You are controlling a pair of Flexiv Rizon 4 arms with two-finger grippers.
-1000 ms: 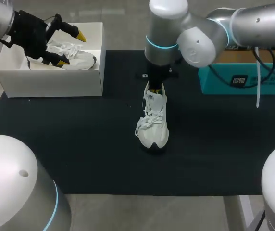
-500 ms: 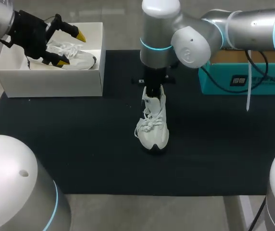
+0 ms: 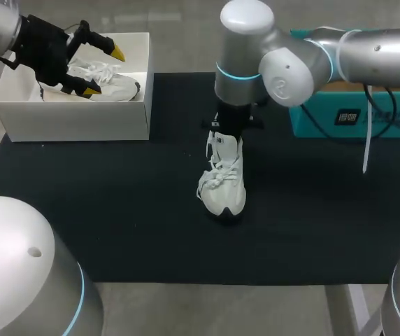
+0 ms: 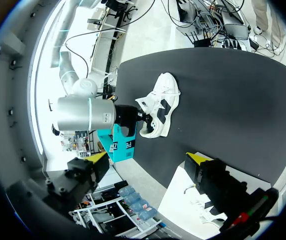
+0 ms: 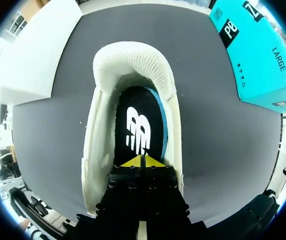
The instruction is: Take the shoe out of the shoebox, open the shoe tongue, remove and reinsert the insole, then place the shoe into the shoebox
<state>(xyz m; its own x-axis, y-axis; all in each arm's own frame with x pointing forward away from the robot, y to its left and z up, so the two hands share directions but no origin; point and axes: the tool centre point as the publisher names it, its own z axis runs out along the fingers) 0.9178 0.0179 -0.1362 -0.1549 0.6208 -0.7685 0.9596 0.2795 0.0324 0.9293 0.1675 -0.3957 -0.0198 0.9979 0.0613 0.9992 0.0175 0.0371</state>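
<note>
The insole step looks to be in hand. The white lace-up sneaker (image 3: 222, 183) stands on the black counter (image 3: 116, 210). The right pincer (image 5: 142, 161) sits in the sneaker's heel opening, its tips pressed together at the toe side of the logo on the dark printed insole (image 5: 138, 127). Next it probably calls for a steady lift out of the sneaker. The left pincer (image 3: 103, 70) hangs spread wide, well apart from the sneaker.

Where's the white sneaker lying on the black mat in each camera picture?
Head view: the white lace-up sneaker lies mid black mat, heel under the right arm.
Left wrist view: on the mat ahead of the left fingers, sneaker.
Right wrist view: directly under the right fingers, opening upward.
Shared landmark: teal cardboard box.
</note>
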